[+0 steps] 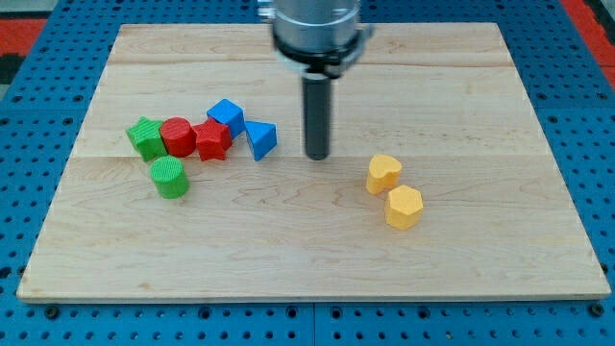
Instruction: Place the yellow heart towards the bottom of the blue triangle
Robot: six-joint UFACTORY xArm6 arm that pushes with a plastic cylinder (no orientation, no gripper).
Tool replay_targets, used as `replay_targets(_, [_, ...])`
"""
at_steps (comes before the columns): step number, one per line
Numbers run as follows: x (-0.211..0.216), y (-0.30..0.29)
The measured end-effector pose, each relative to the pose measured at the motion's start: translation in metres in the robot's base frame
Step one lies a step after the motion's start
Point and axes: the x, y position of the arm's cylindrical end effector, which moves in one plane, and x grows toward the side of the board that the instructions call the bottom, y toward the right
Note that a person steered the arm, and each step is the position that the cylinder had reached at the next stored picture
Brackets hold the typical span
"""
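A wooden board (317, 240) is lying on a blue pegboard (38, 115) as my tip (317, 156), a bare rod with no pincer to open or close, is standing between the blue triangle (261, 138) at the view's left and the yellow heart (382, 173), which is sitting well apart, beside a yellow hexagon (404, 206)

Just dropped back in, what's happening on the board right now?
My tip sits on the wooden board, touching nothing, between the blue triangle on the view's left and the yellow heart on the view's right. The heart has not reached the triangle yet; it lies beside a yellow hexagon. Left of the triangle cluster a blue cube, a red star-like block, a red cylinder, a green star and a green cylinder.
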Motion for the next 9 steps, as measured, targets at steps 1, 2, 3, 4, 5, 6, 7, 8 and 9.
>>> replay_targets(1, [-0.008, 0.048])
replay_targets(2, [-0.003, 0.091])
replay_targets(3, [0.008, 0.090])
replay_targets(4, [0.023, 0.083])
replay_targets(5, [0.027, 0.063])
replay_targets(6, [0.030, 0.020])
replay_targets(7, [0.061, 0.021])
replay_targets(8, [0.076, 0.017])
replay_targets(9, [0.077, -0.020])
